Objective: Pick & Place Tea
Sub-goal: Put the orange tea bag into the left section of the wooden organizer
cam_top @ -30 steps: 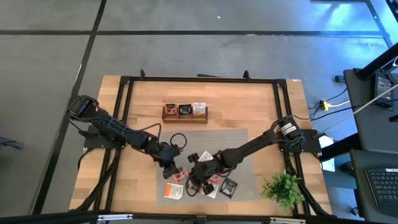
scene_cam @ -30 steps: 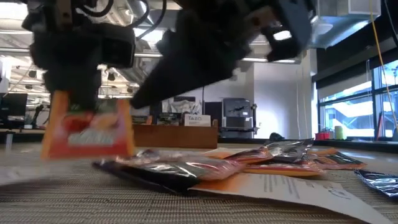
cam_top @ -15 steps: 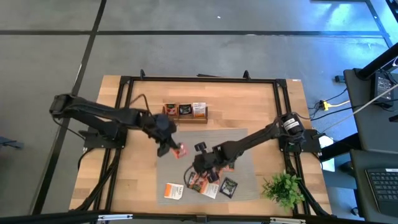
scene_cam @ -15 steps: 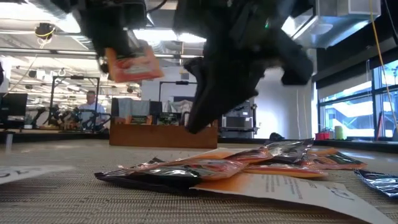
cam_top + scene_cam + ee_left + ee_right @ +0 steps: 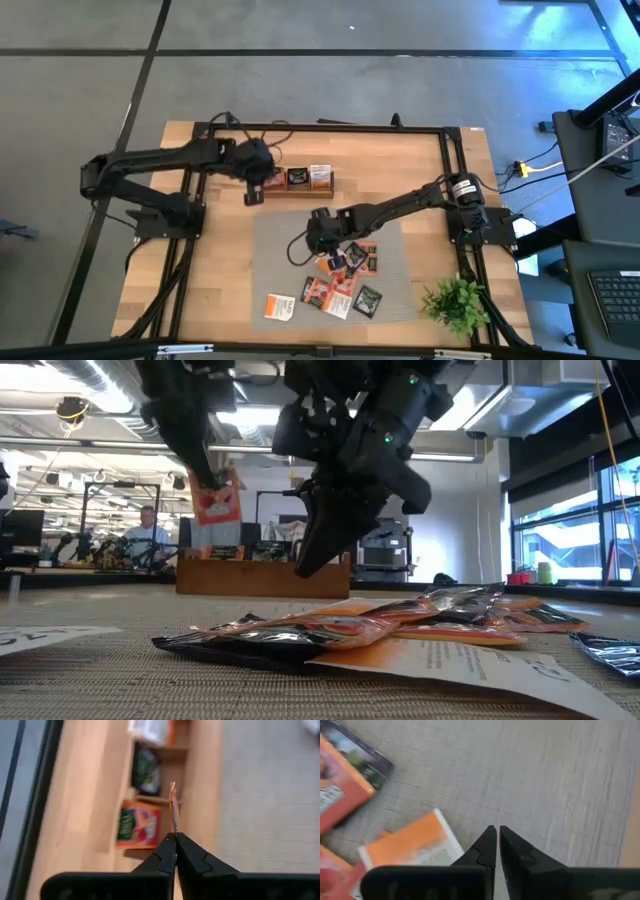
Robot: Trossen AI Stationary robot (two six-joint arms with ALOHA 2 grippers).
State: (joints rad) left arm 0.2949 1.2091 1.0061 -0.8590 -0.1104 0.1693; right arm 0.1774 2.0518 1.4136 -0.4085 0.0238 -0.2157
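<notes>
Since a second ago, my left gripper [image 5: 175, 836] has carried an orange tea sachet [image 5: 173, 805] from the grey mat [image 5: 385, 222] up over the wooden tray [image 5: 297, 190], pinching it edge-on above the end compartment that already holds a matching sachet. I judge a release comes next (each of the three compartments shows one sachet). My right gripper [image 5: 495, 831] hovers with its fingers together and empty over the loose sachets [image 5: 342, 280], so most remain to sort.
</notes>
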